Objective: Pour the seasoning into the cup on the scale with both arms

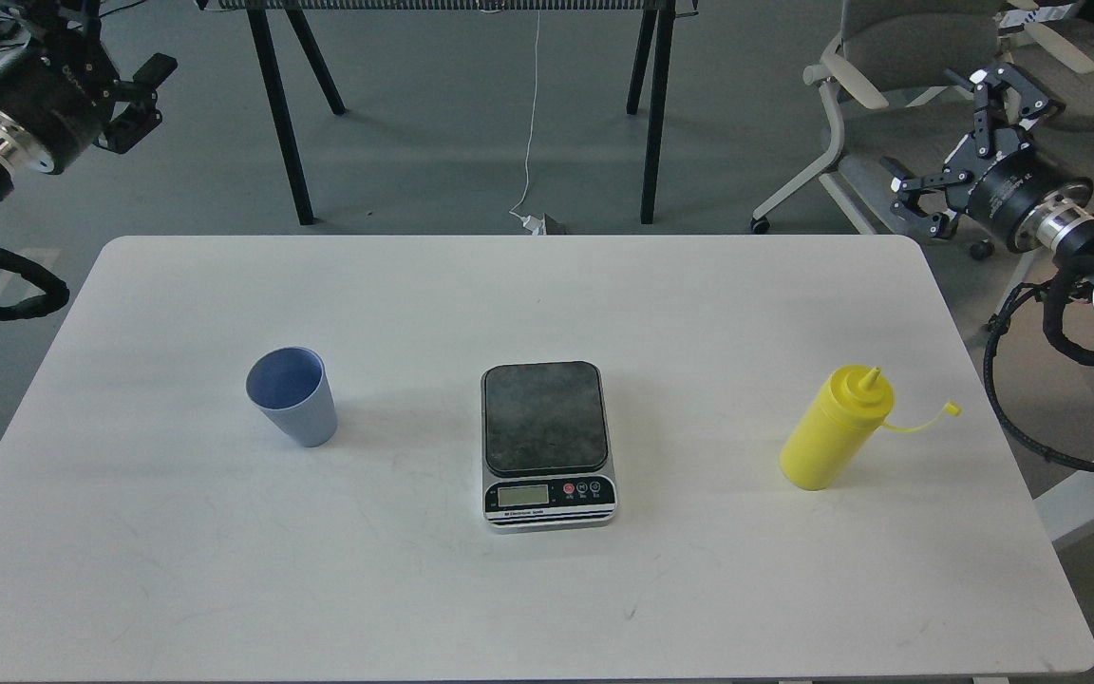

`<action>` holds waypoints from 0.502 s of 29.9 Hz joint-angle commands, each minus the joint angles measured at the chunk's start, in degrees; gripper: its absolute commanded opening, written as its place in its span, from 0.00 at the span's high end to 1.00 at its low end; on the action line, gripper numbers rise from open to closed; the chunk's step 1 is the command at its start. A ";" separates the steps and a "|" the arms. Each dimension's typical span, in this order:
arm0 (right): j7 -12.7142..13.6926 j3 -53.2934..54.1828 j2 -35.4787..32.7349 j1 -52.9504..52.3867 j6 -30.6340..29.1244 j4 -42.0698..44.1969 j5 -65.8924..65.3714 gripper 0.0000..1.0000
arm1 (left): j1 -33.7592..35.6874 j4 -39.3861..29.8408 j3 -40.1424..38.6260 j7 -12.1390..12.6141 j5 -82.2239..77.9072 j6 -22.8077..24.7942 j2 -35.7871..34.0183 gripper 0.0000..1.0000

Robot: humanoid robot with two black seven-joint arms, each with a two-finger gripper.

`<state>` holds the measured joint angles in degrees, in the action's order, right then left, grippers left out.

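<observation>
The pale blue cup stands upright on the left half of the white table, empty as far as I can see. At the table's middle sits the scale, its dark platform bare and its display facing me. The yellow seasoning bottle stands on the right with its tethered cap hanging off to the right. My left gripper hovers off the table's far left corner, open and empty. My right gripper is held beyond the far right corner, fingers spread wide, holding nothing.
Black table legs and a white cable are on the floor behind the table. A grey office chair stands at the back right, close behind my right gripper.
</observation>
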<state>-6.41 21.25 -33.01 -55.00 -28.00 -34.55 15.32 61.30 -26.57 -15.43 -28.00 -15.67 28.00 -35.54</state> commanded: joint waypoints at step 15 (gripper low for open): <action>-0.01 0.11 -0.21 0.59 0.00 -0.17 0.06 0.01 | 1.37 1.35 0.93 0.00 -4.90 0.00 1.70 0.00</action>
<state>-6.41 21.41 -33.25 -54.42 -28.00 -34.72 15.44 62.17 -25.85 -14.20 -28.00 -21.95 28.00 -34.69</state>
